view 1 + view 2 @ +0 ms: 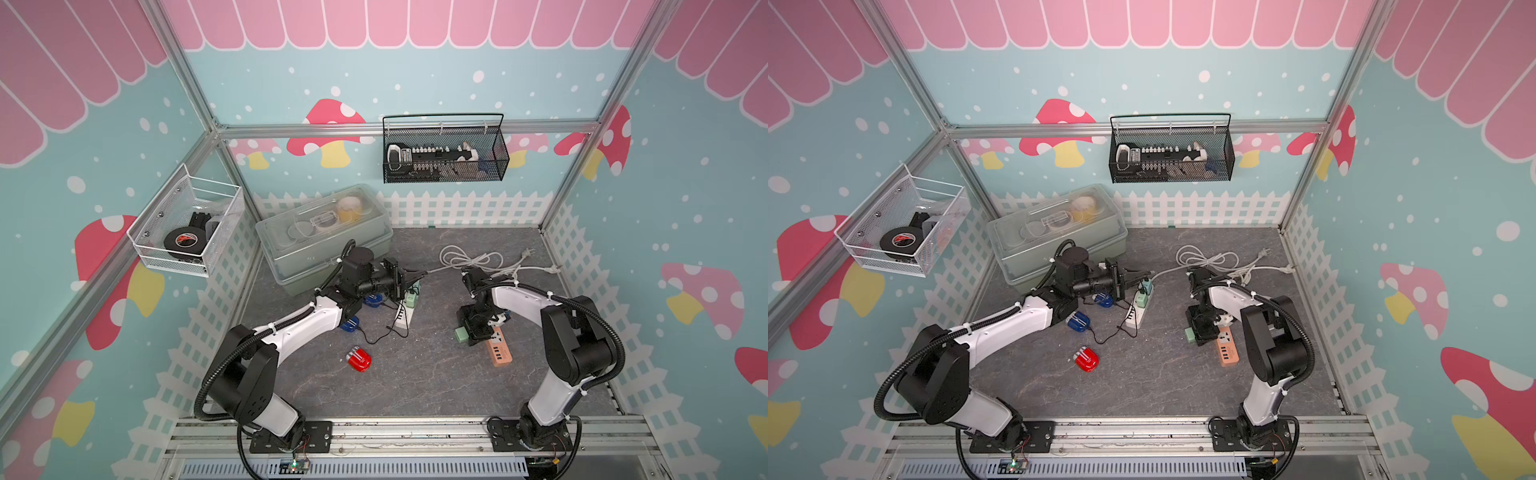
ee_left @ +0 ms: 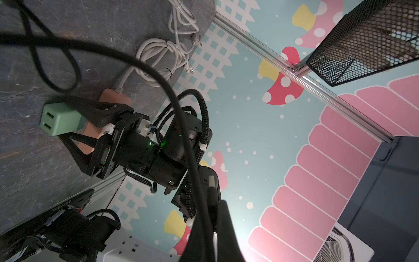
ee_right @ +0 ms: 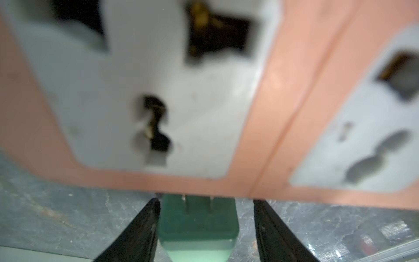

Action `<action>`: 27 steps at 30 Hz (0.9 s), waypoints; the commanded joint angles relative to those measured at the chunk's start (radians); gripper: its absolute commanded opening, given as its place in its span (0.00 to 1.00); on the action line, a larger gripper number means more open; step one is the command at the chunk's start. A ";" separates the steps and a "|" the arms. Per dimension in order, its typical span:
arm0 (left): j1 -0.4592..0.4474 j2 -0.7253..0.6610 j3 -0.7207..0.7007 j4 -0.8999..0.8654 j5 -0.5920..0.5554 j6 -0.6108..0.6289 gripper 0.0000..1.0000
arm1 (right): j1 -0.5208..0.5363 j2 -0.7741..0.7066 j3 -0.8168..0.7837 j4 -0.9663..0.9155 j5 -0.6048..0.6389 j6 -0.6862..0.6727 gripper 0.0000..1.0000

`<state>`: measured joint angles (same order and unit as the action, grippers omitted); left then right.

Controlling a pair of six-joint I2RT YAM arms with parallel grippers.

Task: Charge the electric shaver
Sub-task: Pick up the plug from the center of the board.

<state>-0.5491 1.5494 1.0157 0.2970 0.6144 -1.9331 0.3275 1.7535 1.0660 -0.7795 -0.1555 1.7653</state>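
The right pincer (image 3: 206, 202) stands open around the green adapter (image 3: 197, 226), with one finger touching. The adapter's prongs point to the orange power strip (image 3: 260, 136), higher in the frame. The left pincer (image 1: 419, 275) is closed on the black cable (image 2: 68, 43). The blue shaver (image 1: 350, 324), I judge, lies left of centre.

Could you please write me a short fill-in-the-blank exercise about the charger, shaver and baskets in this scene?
1. The right gripper has its jaws on either side of a ____ USB charger.
2. That charger's prongs face the ____ power strip.
3. The shaver lying alone near the table's front is ____.
4. The roll of black tape sits in the ____ wire basket.

Missing words: green; orange; red; white.
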 commanded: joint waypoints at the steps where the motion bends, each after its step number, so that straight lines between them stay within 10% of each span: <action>1: 0.009 -0.003 0.013 0.022 0.003 -0.013 0.00 | 0.000 0.015 -0.026 0.017 0.036 0.027 0.62; 21: 0.009 -0.028 -0.001 0.013 -0.038 -0.027 0.00 | 0.001 -0.188 -0.027 0.104 0.008 -0.001 0.17; 27: 0.000 -0.035 0.026 0.052 -0.096 -0.064 0.00 | -0.009 -0.399 -0.079 0.483 -0.010 -0.025 0.08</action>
<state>-0.5446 1.5463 1.0161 0.3069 0.5629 -1.9610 0.3248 1.4170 1.0126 -0.5205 -0.1669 1.7470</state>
